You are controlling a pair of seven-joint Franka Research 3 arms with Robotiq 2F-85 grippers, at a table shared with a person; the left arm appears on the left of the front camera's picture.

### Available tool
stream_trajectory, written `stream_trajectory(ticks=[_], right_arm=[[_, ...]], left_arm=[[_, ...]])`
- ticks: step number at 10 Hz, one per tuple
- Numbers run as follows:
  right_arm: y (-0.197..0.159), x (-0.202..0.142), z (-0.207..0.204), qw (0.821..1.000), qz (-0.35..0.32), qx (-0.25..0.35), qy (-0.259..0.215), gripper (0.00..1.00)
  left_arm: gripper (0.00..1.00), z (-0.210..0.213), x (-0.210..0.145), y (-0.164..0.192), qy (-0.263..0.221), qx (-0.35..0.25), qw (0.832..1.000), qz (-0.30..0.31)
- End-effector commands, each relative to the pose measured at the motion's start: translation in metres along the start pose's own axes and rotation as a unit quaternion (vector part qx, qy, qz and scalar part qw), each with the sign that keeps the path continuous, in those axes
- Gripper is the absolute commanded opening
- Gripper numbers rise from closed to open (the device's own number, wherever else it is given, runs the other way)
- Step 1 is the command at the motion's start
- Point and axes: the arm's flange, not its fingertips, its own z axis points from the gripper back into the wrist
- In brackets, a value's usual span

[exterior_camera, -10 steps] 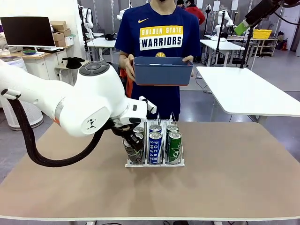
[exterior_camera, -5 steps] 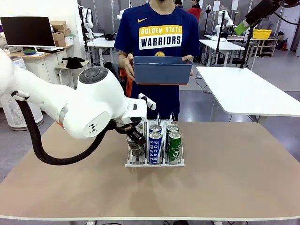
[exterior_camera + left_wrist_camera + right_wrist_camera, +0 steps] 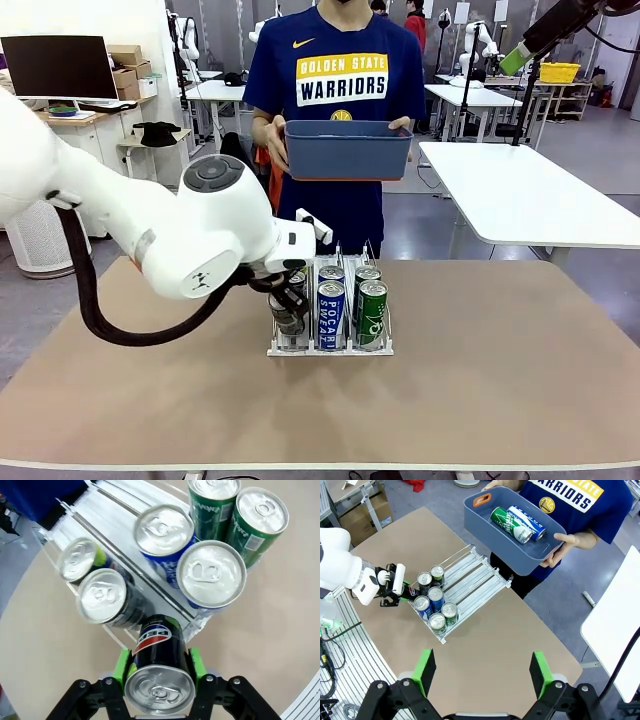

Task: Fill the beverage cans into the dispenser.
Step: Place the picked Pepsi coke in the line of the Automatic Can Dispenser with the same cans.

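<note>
My left gripper (image 3: pixel 159 664) is shut on a dark Pepsi can (image 3: pixel 159 682), tilted at the near end of the dispenser's left lane. The clear dispenser (image 3: pixel 112 510) holds two dark cans (image 3: pixel 102 597), two blue Pocari cans (image 3: pixel 211 575) and two green cans (image 3: pixel 261 512). In the front view the left gripper (image 3: pixel 285 300) hangs at the front left of the dispenser (image 3: pixel 330 348). My right gripper (image 3: pixel 482 675) is open high above the table, looking down on the dispenser (image 3: pixel 470 577).
A person stands at the far side holding a blue-grey tub (image 3: pixel 347 152). The tub (image 3: pixel 485 527) has a green can (image 3: pixel 506 524) and a blue can (image 3: pixel 526 522) lying in it. The brown table (image 3: pixel 480 380) is bare on the right.
The left arm has come down a little. The held dark can has shifted slightly down at the left lane.
</note>
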Motion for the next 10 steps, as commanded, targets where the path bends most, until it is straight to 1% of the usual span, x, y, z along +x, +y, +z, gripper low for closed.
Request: stream_trajectory(ticks=[1,4,5,9,10], right_arm=[[0.000,0.000,0.000,1.000,0.000,0.000,0.000,1.00],[0.000,0.000,0.000,1.000,0.000,0.000,0.000,1.00],[0.000,0.000,0.000,1.000,0.000,0.000,0.000,1.00],[0.000,0.000,0.000,1.000,0.000,0.000,0.000,1.00],[0.000,0.000,0.000,1.000,0.000,0.000,0.000,1.00]], left_arm=[[0.58,-0.017,0.013,0.003,0.016,-0.051,0.999,0.003],[0.58,-0.027,0.013,0.005,0.068,-0.090,0.994,0.011],[0.58,-0.023,0.016,0.008,0.021,-0.038,0.999,0.008],[0.58,-0.023,0.016,0.008,0.021,-0.038,0.999,0.008],[0.76,-0.023,0.020,0.013,0.034,-0.047,0.998,0.008]])
